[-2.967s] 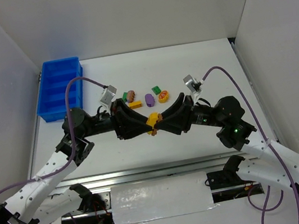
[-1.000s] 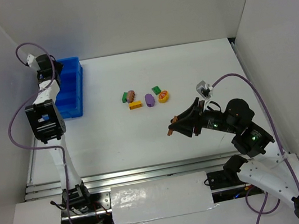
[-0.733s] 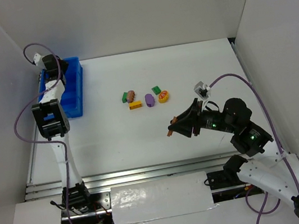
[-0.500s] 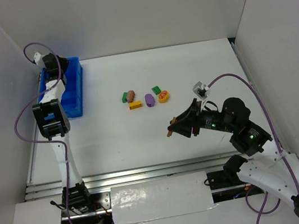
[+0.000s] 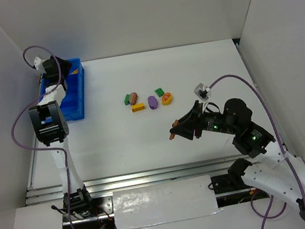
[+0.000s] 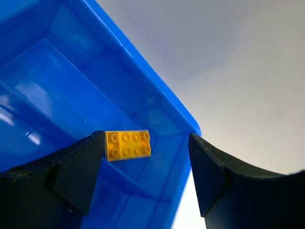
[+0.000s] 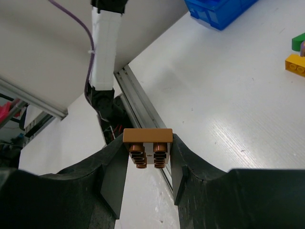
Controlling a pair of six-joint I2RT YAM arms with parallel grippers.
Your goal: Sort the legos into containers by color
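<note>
Yellow block [image 6: 127, 145] in bin [image 6: 86, 90] (left hand [image 6: 146, 149] spread); right hand [image 7: 147, 155] pinches brown block [image 7: 147, 135].

1 yellow brick [image 6: 127, 144] flat in a blue bin [image 6: 143, 66] compartment, beneath the wide-apart left claw [image 6: 145, 142]

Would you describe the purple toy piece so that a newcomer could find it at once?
On the white table, look mid-table, to the right of the bright blue plastic bin. There the purple oval plastic piece lies between an orange-yellow rectangular block and a yellow-and-red round piece. It is the only purple toy on the table.
</note>
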